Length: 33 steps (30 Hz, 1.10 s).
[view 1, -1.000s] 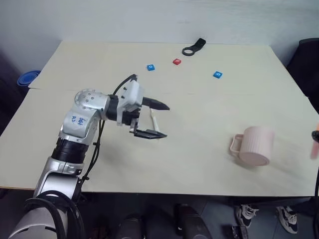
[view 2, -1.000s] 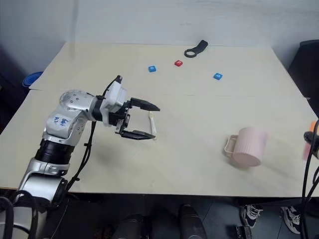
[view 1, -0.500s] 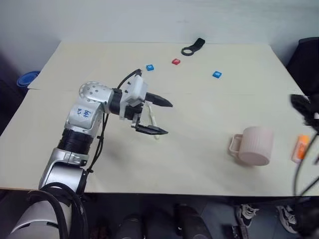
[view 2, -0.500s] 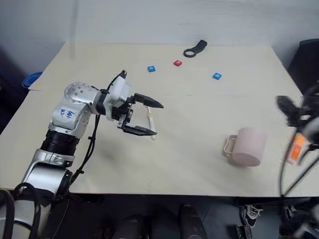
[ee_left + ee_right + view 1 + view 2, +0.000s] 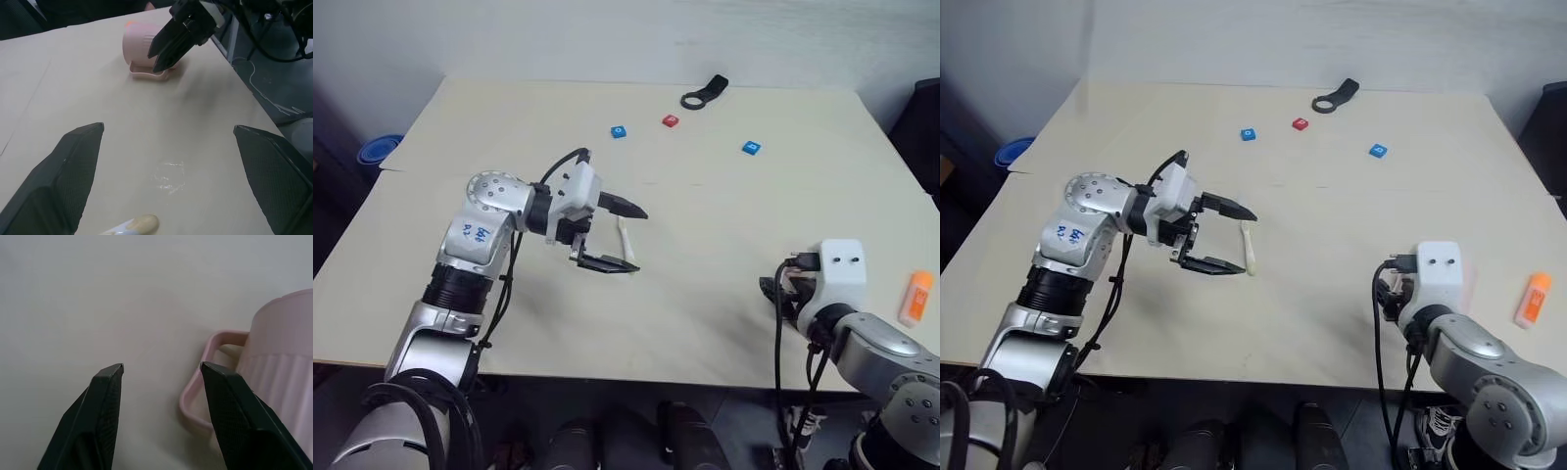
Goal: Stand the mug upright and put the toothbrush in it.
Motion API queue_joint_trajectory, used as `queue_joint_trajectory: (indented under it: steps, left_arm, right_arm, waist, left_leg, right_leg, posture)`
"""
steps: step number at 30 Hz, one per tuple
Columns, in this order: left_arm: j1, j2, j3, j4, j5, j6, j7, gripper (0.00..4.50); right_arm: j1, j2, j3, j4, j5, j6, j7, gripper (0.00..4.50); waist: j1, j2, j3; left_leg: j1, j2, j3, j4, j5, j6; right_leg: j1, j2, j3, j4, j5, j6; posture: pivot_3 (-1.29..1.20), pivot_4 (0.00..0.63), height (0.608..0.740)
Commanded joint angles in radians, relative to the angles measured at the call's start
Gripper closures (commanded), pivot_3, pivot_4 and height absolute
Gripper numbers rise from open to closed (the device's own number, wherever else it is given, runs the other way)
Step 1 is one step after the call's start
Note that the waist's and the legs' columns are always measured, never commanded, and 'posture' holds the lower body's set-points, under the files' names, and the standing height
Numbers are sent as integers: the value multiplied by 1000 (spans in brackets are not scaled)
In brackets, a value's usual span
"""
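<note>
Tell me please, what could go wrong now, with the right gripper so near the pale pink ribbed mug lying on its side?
The right gripper is open beside the pale pink ribbed mug, close to its loop handle; a finger could nudge the handle and roll the mug away. The open left gripper hovers over the slim white toothbrush; closing off-centre might flick it across the table.

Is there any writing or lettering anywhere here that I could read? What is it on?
Blue handwritten marks on the left arm's silver housing: too small to read.
White marks on the two blue tiles and the red tile: too small to read.
Mug, toothbrush, orange marker: no lettering visible.
</note>
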Motion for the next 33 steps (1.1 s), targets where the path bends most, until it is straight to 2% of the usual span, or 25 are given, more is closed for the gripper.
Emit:
queue_joint_trajectory:
  steps: [1, 11, 18, 21, 27, 32, 33]
  left_arm:
    - [13, 19, 26, -46, -12, 7, 14, 0]
    - [15, 19, 29, -53, -8, -3, 43, 0]
    - [26, 26, 30, -71, -13, 4, 48, 0]
    - [10, 24, 30, -63, -12, 6, 49, 0]
    - [9, 26, 31, -61, -11, 5, 48, 0]
    - [15, 31, 41, -61, -10, 9, 63, 0]
    - [15, 32, 47, -60, -11, 13, 72, 0]
  right_arm:
    - [1, -16, 33, -44, -56, 2, 17, 1909]
    - [77, -125, 91, 113, -214, -171, 125, 1909]
    - [72, -143, 87, 232, -269, -269, 196, 1909]
    - [44, -144, 79, 284, -274, -296, 230, 2486]
    - [30, -133, 71, 305, -277, -309, 260, 4458]
    - [-14, -103, 48, 314, -234, -322, 316, 4458]
    - [-33, -105, 75, 312, -222, -354, 350, 4458]
  waist:
    - [-1, 0, 0]
    - [3, 0, 0]
    - [2, 0, 0]
    - [0, 0, 0]
    - [2, 0, 0]
    - [0, -1, 0]
    - [-5, -1, 0]
  left_leg:
    - [0, 0, 0, 0, 0, 0]
    - [0, -1, 0, 0, 0, 0]
    - [0, 0, 0, 0, 0, 0]
    - [0, 0, 0, 0, 0, 0]
    - [0, 0, 0, 0, 0, 0]
    - [1, 0, 0, 0, 0, 0]
    - [1, 0, 0, 0, 0, 0]
  right_leg:
    - [0, 1, 0, 0, 0, 0]
    - [0, 1, 0, -1, 0, 0]
    - [1, 1, 0, -1, 0, 0]
    - [1, 1, 0, -1, 0, 0]
    - [1, 1, 0, 0, 0, 0]
    - [1, 1, 0, 0, 0, 0]
    - [1, 1, 0, 0, 0, 0]
  posture:
    - [0, 150, 740]
    - [0, 150, 740]
    - [0, 150, 740]
    - [0, 150, 740]
    - [0, 150, 740]
    - [0, 150, 740]
    - [0, 150, 740]
